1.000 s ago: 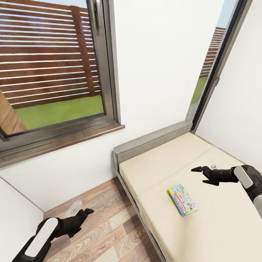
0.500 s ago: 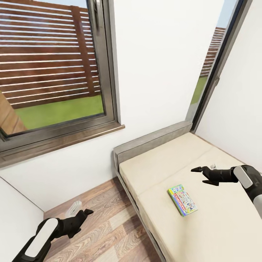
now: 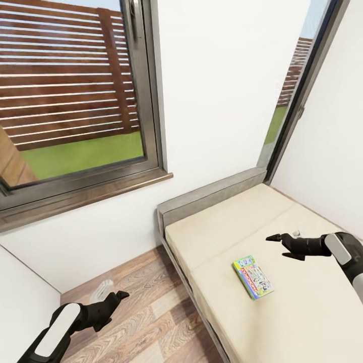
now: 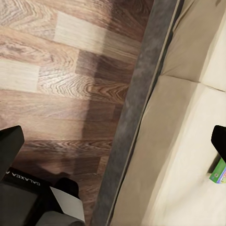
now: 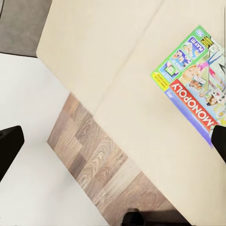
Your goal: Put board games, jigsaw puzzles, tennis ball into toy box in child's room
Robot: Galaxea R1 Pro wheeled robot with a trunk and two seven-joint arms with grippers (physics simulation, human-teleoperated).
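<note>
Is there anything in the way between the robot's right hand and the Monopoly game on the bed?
Nothing visible is. The Monopoly game lies flat and alone on the bed, with bare mattress all around it. The right gripper hangs open above the bed, off to the side of the game, with only air between them.

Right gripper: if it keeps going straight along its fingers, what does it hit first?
Likely the bed mattress, short of the grey headboard. The right gripper hovers open beside the Monopoly box, not aimed at it. Depth unclear.
</note>
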